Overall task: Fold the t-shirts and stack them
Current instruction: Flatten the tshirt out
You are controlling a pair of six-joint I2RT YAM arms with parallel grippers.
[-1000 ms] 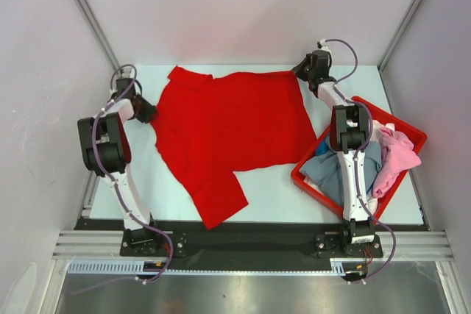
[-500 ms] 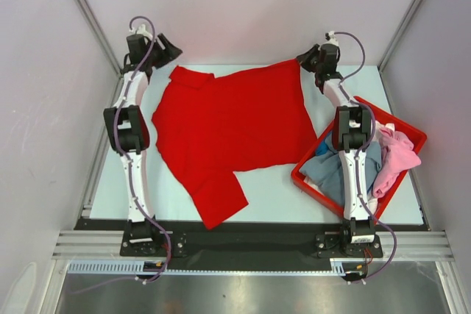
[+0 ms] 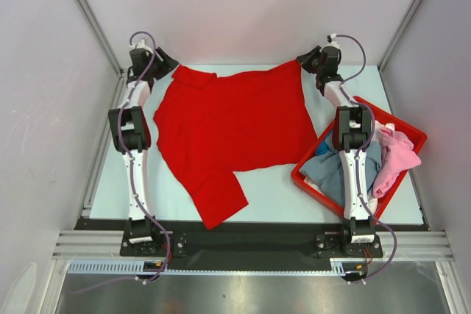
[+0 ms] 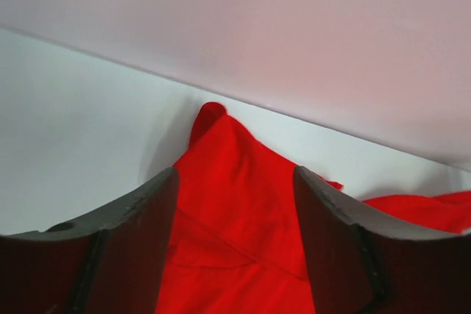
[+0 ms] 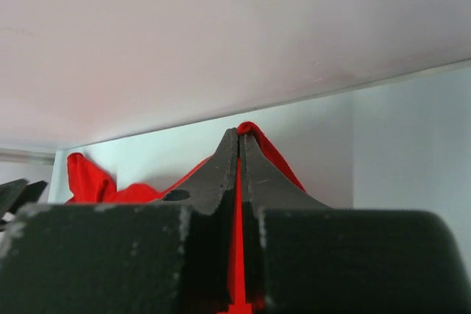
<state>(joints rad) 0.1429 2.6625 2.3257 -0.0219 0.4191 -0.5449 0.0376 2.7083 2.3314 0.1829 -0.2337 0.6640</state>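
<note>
1. Red shirt (image 3: 232,126) lies spread on the table (image 3: 272,189), between the two grippers. It looks soft, light and limp, so it will likely sag and crease wherever unsupported. Corners or hem seem the best hold.
2. Right gripper (image 5: 240,137): jaws clamped on a far corner, red cloth pinched between them.
3. Left gripper (image 4: 235,174): jaws apart, with the other far corner lying between them and just ahead, not gripped.
4. Only the top view shows the whole layout, with one sleeve trailing toward the arm bases. It also shows the bin (image 3: 412,134) beside the right arm, holding a grey-blue shirt (image 3: 327,170) and a pink shirt (image 3: 397,156).
5. Only the wrist views show the pinch and the gap.
</note>
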